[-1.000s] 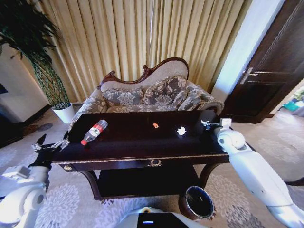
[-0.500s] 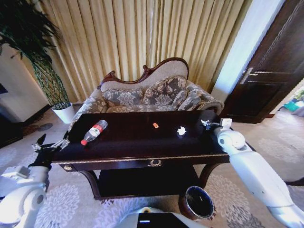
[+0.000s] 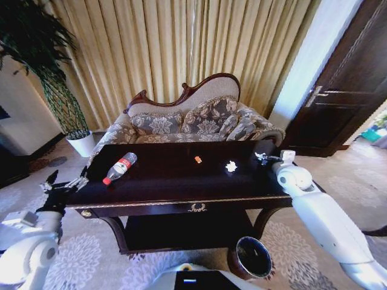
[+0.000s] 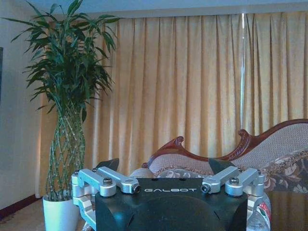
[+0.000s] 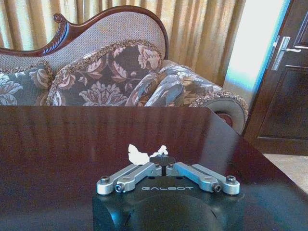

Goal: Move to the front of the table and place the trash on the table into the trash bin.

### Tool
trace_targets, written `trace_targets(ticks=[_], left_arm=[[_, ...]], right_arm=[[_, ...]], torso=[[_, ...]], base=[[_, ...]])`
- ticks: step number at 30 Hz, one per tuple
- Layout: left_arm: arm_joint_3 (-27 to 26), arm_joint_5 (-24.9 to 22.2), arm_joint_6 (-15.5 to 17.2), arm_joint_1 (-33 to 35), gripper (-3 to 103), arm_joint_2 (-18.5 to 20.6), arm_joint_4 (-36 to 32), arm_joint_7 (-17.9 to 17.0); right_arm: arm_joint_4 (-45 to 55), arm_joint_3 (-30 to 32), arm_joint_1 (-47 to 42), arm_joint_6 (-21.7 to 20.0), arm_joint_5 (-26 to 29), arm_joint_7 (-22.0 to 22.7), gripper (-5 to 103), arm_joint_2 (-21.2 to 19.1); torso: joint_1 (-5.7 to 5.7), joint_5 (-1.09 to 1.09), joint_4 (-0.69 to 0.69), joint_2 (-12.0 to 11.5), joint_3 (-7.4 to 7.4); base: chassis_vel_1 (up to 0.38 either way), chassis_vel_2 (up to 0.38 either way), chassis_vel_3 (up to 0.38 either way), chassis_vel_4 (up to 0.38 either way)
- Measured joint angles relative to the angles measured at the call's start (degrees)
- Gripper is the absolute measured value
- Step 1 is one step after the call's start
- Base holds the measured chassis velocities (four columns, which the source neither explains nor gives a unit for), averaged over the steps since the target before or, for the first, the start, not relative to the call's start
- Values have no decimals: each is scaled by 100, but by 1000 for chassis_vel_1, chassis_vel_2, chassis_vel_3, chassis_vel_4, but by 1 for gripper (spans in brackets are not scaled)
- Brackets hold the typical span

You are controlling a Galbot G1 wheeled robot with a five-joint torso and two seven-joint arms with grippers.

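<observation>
I'm at the front of the counter (image 3: 175, 181), dark glossy top, gold emblem on the front rail. My left jaws (image 3: 62, 184) hang just off the counter's left end, spread apart; in the left wrist view the left fingertips (image 4: 107, 164) stand wide, with the potted plant (image 4: 65, 120) and the curtain (image 4: 192, 82) behind. My right jaws (image 3: 262, 157) sit over the counter's right end, pressed together on a white paper scrap; the right wrist view shows them (image 5: 161, 159) closed just above the tabletop.

Trash on the counter: clear bottle (image 3: 120, 168) with red label and cap lies on its side toward the left end, near my left jaws but apart from them. Orange scrap (image 3: 198, 159) near the middle. White paper wad (image 3: 231, 165) right of it, near my right jaws, not touching; in the right wrist view the white piece at the tips is a separate scrap.

Trash bin (image 3: 253, 257) stands on the carpet at the counter's front right, beside the leg. Sofa (image 3: 193, 118) behind the counter.
</observation>
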Motion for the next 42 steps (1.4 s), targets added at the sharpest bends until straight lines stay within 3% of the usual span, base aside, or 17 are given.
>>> trace_targets(ticks=[19,31,39,41,42], left_arm=[[-6,-4,2,18,100,6,-13,-9],[-17,-7,-1,37,100,-5,-37,-9],[-7,-7,-9,30,100,-9,-25,-7],[6,-7,-11,19,100,-11,-20,-6],[6,-7,-11,19,100,-11,-20,-6]], right_arm=[[113,61,-37,40,-19,-5,0,23],[344,129,-120,539,-344,30,0,118],[525,230,-294,1258,-235,49,0,239],[446,211,-355,1938,-208,-210,0,326],[446,211,-355,1938,-208,-210,0,326]], torso=[[0,0,0,0,0],[0,0,0,0,0],[0,0,0,0,0],[0,0,0,0,0],[0,0,0,0,0]], base=[[0,0,0,0],[0,0,0,0],[0,0,0,0],[0,0,0,0],[0,0,0,0]])
